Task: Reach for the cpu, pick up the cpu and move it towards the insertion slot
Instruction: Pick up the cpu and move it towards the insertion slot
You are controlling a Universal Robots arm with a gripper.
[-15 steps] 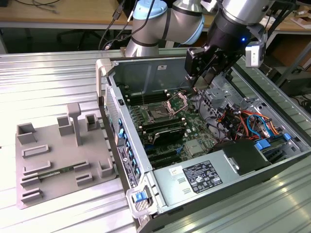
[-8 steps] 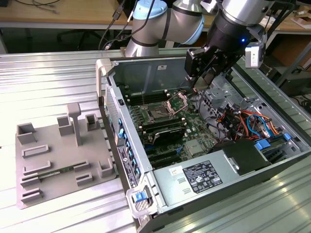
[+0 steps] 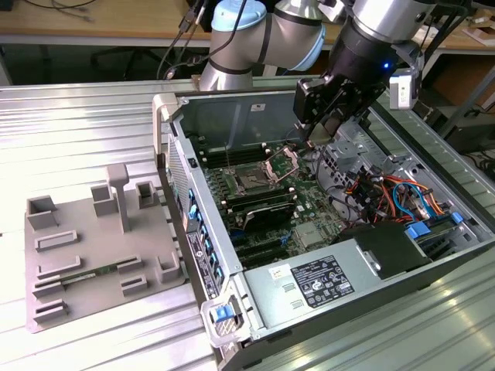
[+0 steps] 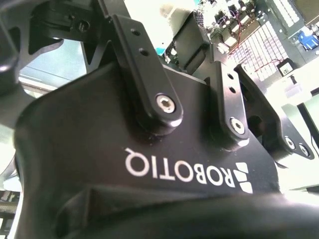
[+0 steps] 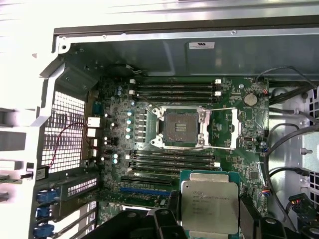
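The end effector (image 5: 209, 226) is sitting closest to the lens in the first wrist view, its dark fingers (image 5: 249, 219) flanking the cpu (image 5: 209, 206) on two sides and looking clamped on its edges, so the chip is riding in the grasp with its silvery top facing the camera. In the exterior view the end effector (image 3: 321, 127) is hanging from the arm inside the open computer case (image 3: 232, 104), above the far side of the motherboard (image 5: 149, 124); the second wrist view is looking along the black body and knuckle links of the end effector (image 4: 194, 45). Beyond the chip, the insertion slot (image 5: 182, 128) is lying open, its dark socket bare and its shiny bracket swung back, with the wire lever released; in the exterior view the insertion slot (image 3: 254, 182) is sitting between the rows of long memory slots (image 5: 174, 89). The cpu is apart from the slot, hovering over the board nearer the case's open side. To do this step well, I judge the chip should be kept level and square to the socket frame, carried clear of the raised bracket and the memory slots, and the grip held on the rim alone so that nothing presses on the underside. The grey plastic tray (image 3: 93, 255) is resting on the bench (image 3: 77, 124) right beside the case.
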